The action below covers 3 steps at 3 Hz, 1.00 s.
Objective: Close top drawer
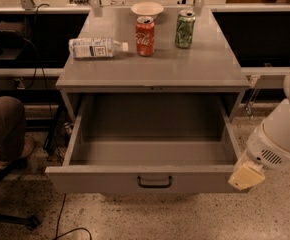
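Note:
The top drawer [110, 180] is a wide grey metal drawer pulled far out of the cabinet, and its inside is empty. Its flat front panel faces me with a small black handle [155, 182] at the centre. My gripper [246, 175], a cream-coloured block at the end of the white arm [280, 139], sits at the right end of the drawer front, level with the panel. It is touching or nearly touching the front right corner; I cannot tell which. No lower drawers can be seen below the open one.
On the cabinet top [200, 69] lie a clear plastic bottle [96, 48] on its side, a red can [145, 36], a green can [185, 29] and a bowl [147, 8]. A person's leg [2, 129] is at the left. Cables [60, 219] run over the floor.

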Motion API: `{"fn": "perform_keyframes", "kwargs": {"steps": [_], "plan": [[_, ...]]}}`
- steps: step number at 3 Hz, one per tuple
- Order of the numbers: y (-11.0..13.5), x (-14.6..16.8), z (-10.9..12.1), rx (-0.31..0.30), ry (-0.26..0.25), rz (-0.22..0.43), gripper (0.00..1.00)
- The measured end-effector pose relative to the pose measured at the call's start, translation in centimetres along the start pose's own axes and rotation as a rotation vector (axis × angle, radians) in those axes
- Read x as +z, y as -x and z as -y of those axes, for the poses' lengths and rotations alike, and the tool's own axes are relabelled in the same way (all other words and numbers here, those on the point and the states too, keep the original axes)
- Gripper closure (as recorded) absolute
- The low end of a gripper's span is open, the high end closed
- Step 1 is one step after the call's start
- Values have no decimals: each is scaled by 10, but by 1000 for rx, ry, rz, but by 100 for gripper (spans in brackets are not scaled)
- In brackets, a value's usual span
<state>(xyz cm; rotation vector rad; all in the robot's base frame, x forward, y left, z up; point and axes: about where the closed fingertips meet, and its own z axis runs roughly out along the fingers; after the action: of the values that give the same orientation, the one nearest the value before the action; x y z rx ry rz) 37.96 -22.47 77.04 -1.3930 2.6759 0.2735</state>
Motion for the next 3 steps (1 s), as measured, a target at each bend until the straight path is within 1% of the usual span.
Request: {"fn": "perform_keyframes", "kwargs": {"steps": [1, 2, 3], "plan": [[-15, 27, 5, 78, -29, -18, 84], [-22, 57, 12, 111, -43, -8, 100], [-18, 90, 22, 118, -61, 40, 100]]}}
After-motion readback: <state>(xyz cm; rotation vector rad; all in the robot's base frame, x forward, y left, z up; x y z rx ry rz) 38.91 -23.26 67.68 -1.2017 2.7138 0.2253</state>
